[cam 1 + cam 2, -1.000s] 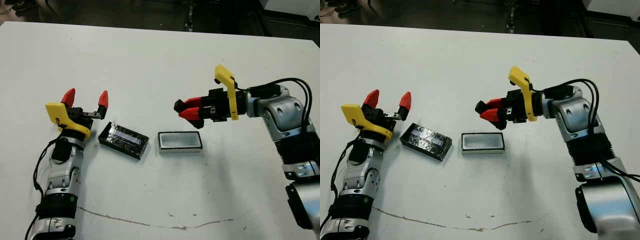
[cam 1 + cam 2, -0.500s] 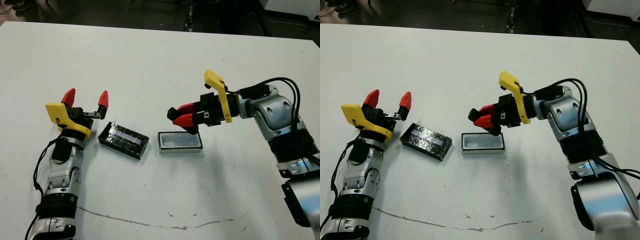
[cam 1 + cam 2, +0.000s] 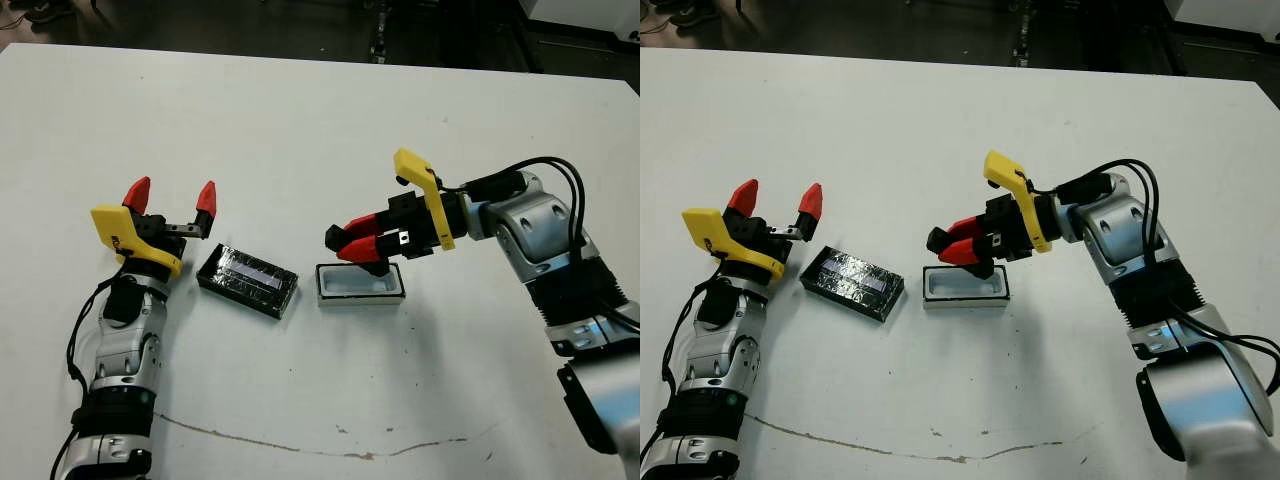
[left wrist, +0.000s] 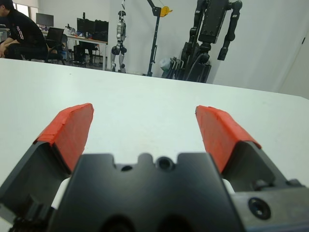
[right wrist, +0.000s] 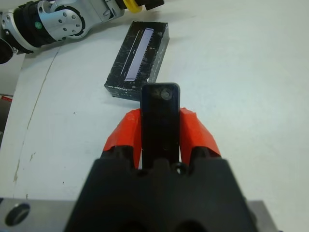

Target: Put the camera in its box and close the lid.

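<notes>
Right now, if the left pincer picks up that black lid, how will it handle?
The lid is shiny, so it may slip between the fingers. It looks shallow and hollow, so probably light. It appears rigid and should not flop. The left pincer is open beside it, apart.

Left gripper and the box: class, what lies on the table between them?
The lid lies there, on the table between the open left gripper and the box, clearest in the eye views.

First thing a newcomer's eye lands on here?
The right gripper, shut on the camera, hovering over the left end of the white box mid-table. Next, the black lid lying left of the box, and the left gripper open beside it.
</notes>
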Action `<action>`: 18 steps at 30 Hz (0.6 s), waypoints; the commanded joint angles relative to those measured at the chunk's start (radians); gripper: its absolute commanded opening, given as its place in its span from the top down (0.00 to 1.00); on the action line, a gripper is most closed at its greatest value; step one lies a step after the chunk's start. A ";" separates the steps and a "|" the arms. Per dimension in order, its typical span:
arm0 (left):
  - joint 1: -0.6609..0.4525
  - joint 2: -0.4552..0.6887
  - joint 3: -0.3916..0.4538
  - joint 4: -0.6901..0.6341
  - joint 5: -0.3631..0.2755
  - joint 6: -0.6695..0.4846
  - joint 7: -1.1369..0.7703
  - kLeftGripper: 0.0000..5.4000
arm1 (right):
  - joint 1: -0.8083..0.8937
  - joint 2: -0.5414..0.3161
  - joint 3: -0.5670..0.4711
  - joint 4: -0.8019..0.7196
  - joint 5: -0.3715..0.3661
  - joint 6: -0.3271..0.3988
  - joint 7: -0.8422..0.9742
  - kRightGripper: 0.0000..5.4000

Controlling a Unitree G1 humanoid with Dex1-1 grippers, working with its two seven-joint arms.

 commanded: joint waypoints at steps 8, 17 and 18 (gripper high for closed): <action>0.016 -0.006 0.001 0.021 0.006 -0.016 -0.003 0.00 | 0.035 -0.010 0.014 -0.017 -0.011 -0.029 0.004 0.69; 0.018 -0.005 0.001 0.015 0.005 -0.012 -0.002 0.00 | 0.049 -0.011 0.022 -0.015 -0.026 -0.060 0.009 0.69; 0.018 -0.005 0.002 0.015 0.002 -0.012 -0.004 0.00 | 0.050 -0.011 0.023 -0.015 -0.027 -0.060 0.008 0.69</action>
